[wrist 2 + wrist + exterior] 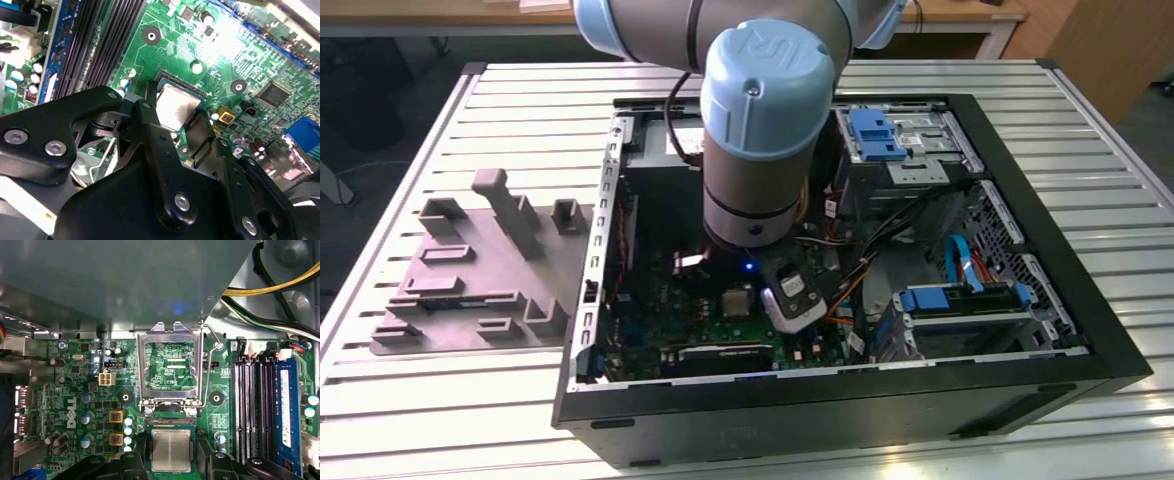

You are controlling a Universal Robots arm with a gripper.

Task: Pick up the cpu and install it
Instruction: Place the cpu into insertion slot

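Observation:
The cpu (171,450), a small silvery square with a pale green rim, lies level over the black socket on the green motherboard (75,390). My gripper (171,460) has its black fingers (141,447) pressed against two opposite edges of the chip. In the second wrist view the cpu (177,104) sits between the same fingers (150,120) of the gripper (176,125). The silver hinged socket frame (170,365) stands swung open beside it. In the exterior view the gripper (781,300) reaches down into the open computer case (1067,300), right by the cpu (736,303).
Black memory slots (252,405) run along one side of the socket, and capacitors (87,417) stand on the other. Yellow and black cables (280,287) cross above the board near a grey metal box (125,280). A grey fixture plate (467,275) lies on the slatted table at the exterior view's left.

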